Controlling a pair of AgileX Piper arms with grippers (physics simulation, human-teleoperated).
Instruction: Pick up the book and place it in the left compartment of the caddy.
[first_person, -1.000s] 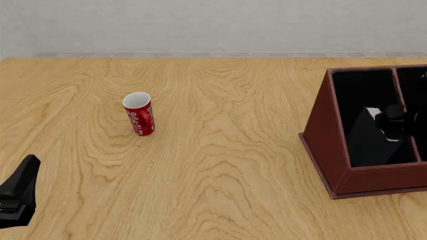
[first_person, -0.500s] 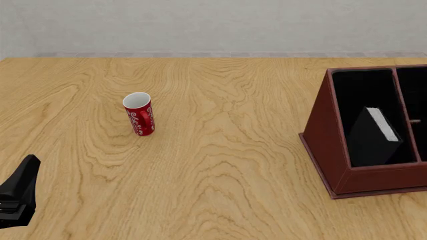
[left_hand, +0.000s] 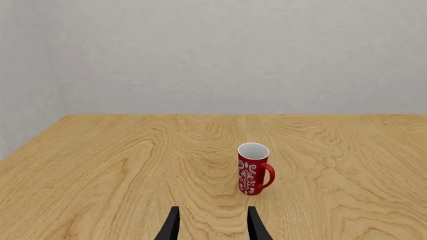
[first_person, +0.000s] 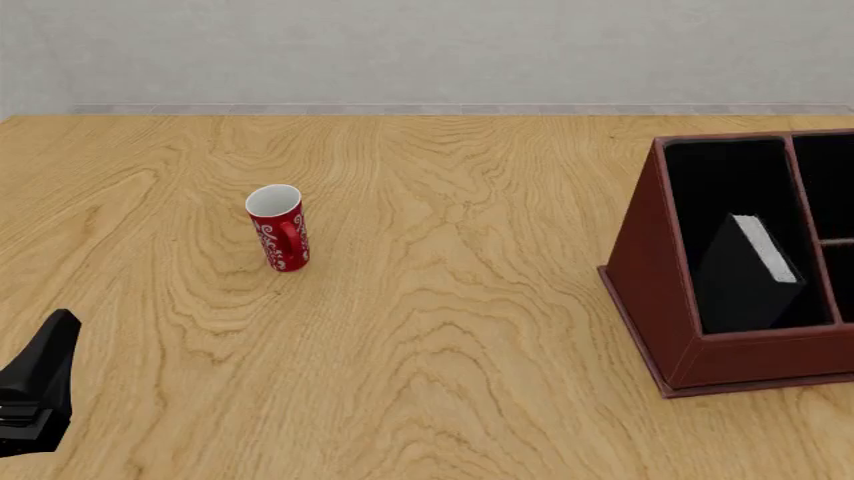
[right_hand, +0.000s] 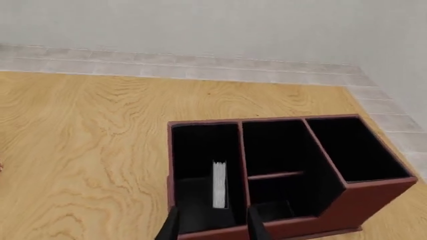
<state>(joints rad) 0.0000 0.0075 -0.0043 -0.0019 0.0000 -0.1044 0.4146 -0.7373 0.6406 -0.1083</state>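
Note:
The black book (first_person: 751, 268) with its white page edge (right_hand: 219, 184) stands leaning inside the left compartment (first_person: 727, 180) of the red-brown caddy (first_person: 643, 262), free of either gripper. The right wrist view looks down from above on the caddy (right_hand: 270, 120) and its left compartment (right_hand: 200, 150), with my right gripper (right_hand: 212, 216) open, empty and clear of the book. The right gripper does not show in the front view. My left gripper (left_hand: 213, 214) is open and empty low over the table, at the front left corner (first_person: 51, 345).
A red-and-white mug (first_person: 279, 229) stands upright left of the table's middle, ahead of the left gripper and a little to one side (left_hand: 253, 169). The caddy has smaller black sections (right_hand: 353, 150) past the divider. A pale wall runs behind the table's far edge.
Two seconds ago the right gripper was down in the left compartment at the book. It has since pulled out of the front view, leaving the book leaning there. The left arm has not moved.

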